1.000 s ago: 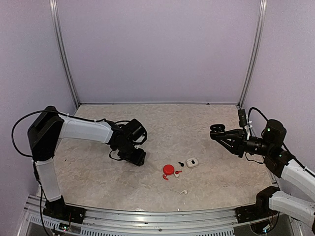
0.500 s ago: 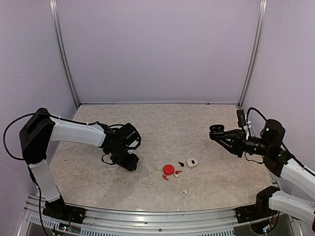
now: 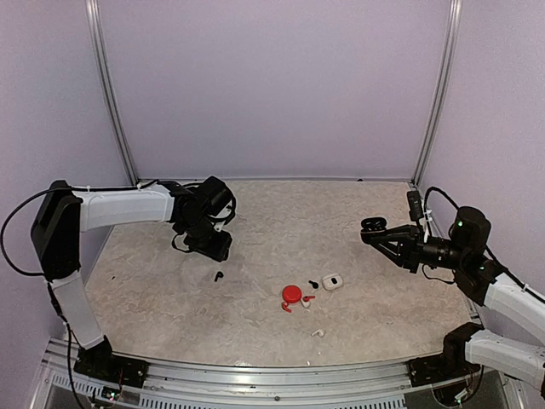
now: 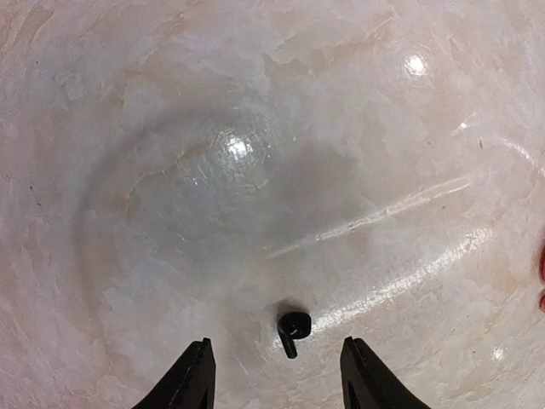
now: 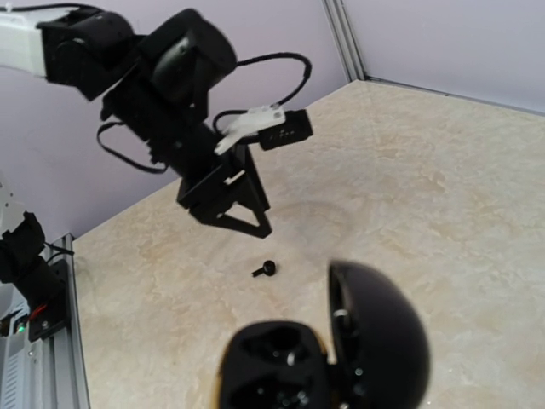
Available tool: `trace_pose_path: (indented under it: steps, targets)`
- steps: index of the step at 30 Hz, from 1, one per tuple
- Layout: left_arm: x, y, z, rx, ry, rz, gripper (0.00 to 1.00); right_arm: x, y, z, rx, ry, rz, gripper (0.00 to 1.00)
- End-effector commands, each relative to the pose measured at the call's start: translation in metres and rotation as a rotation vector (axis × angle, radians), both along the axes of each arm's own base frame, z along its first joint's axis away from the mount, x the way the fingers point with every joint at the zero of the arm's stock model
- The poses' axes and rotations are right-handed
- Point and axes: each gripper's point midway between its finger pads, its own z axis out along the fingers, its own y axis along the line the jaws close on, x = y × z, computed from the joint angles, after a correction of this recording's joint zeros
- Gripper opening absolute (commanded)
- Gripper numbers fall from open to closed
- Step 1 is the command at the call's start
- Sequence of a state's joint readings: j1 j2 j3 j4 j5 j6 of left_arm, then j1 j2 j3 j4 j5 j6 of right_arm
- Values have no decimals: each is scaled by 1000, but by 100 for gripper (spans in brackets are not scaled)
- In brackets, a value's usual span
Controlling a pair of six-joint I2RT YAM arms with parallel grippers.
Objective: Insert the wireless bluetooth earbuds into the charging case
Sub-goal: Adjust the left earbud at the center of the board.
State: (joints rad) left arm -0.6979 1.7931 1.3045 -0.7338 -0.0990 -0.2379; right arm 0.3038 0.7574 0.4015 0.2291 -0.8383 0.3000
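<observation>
A black earbud [image 4: 293,326] lies on the table, seen in the left wrist view just ahead of my left gripper [image 4: 279,379]. That gripper is open, with nothing between its fingers, and hovers above the earbud [image 3: 218,276]. My right gripper [image 3: 381,233] is shut on the open black charging case [image 3: 373,226], held above the table at the right. In the right wrist view the case [image 5: 281,366] fills the bottom, its lid [image 5: 379,336] up and its fingers hidden. A second black earbud [image 3: 313,284], a red earbud [image 3: 306,298] and a white earbud [image 3: 317,332] lie near the middle.
A red case [image 3: 292,293] and a white case [image 3: 332,281] sit on the marble-patterned table [image 3: 281,221] near the middle front. Purple walls close in the back and sides. A metal rail [image 3: 255,375] runs along the near edge.
My left gripper has risen and moved back toward the far left, and a black earbud now lies on the table where it was. The right arm holds still.
</observation>
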Motion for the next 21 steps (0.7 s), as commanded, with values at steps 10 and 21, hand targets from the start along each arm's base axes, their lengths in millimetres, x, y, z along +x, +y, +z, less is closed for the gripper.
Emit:
trace_pose_path:
  steps: [10,21]
  targets:
    - [-5,9,-46,147,120,-27,45,-4,-1,11,16,-23,18,0]
    - [-13,-1,-71,154,173,-66,37,-5,-1,8,16,-20,17,0]
